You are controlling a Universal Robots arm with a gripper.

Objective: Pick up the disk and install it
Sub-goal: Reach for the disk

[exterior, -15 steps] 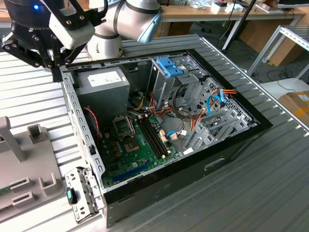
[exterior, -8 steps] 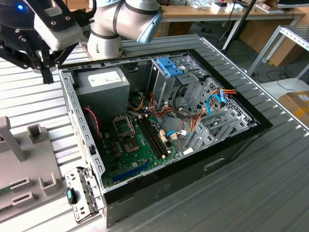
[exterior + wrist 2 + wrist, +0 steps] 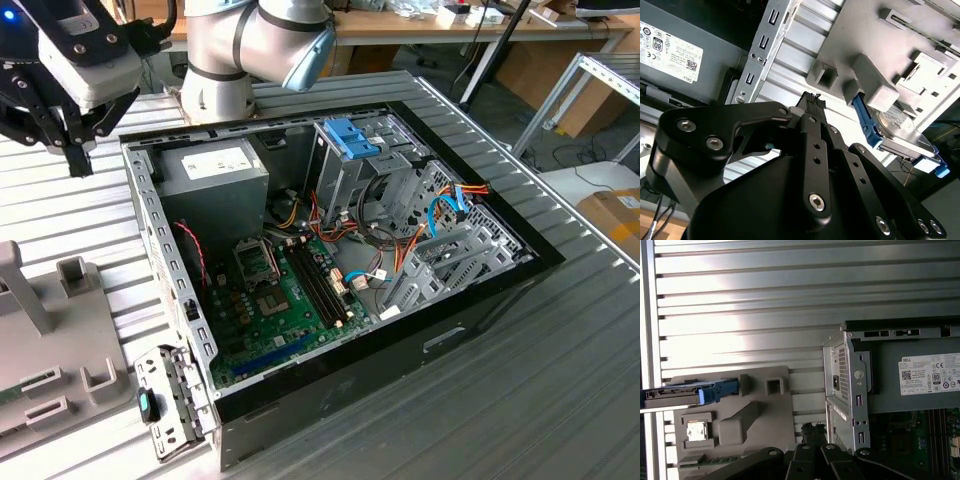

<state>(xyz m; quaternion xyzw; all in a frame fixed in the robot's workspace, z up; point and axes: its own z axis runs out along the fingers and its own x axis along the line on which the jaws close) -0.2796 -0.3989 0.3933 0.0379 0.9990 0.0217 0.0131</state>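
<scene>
The disk [image 3: 907, 134], a grey-silver drive with a bright blue bracket along its edge, stands on edge in a slot of the grey fixture [image 3: 875, 45]. The first wrist view shows the disk [image 3: 675, 395] edge-on, its blue bracket end [image 3: 720, 390] pointing at the fixture's blocks. My gripper [image 3: 77, 158] hangs at the exterior view's upper left, above the slatted table between the fixture and the open computer case [image 3: 330, 250]. The gripper [image 3: 812, 430] is shut with nothing in it, and it is apart from the disk in both wrist views.
The case lies open with the motherboard [image 3: 285, 300], a grey power supply [image 3: 215, 170] and a metal drive cage with a blue plastic part [image 3: 350, 137]. Orange and blue cables [image 3: 445, 205] run by the cage. The grey fixture [image 3: 50, 350] sits at the exterior view's left.
</scene>
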